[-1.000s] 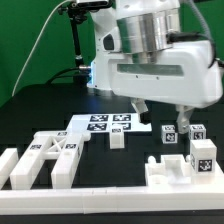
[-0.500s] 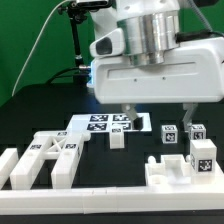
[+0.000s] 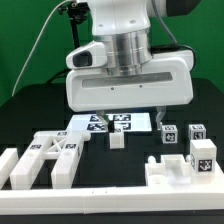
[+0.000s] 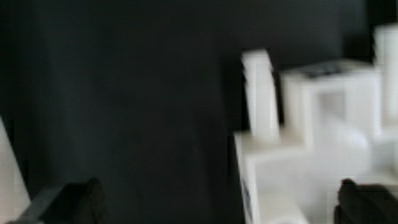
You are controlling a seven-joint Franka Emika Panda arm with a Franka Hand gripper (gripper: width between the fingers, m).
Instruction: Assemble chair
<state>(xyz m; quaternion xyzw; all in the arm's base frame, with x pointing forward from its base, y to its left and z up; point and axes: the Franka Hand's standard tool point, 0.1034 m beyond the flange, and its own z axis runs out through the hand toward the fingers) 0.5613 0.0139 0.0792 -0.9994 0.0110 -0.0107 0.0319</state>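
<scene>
Exterior view: gripper (image 3: 130, 117) hovers with jaws spread wide and holding nothing, above the marker board (image 3: 100, 123). The chair is unassembled: bars (image 3: 45, 160) lie at its 7 o'clock, cubes (image 3: 170, 136) and a stepped block (image 3: 172, 172) at 4 o'clock. Parts judged light, rigid and smooth; grip across opposite flat faces. The black table (image 3: 25, 115) looks matte, with workable gaps between the groups.
</scene>
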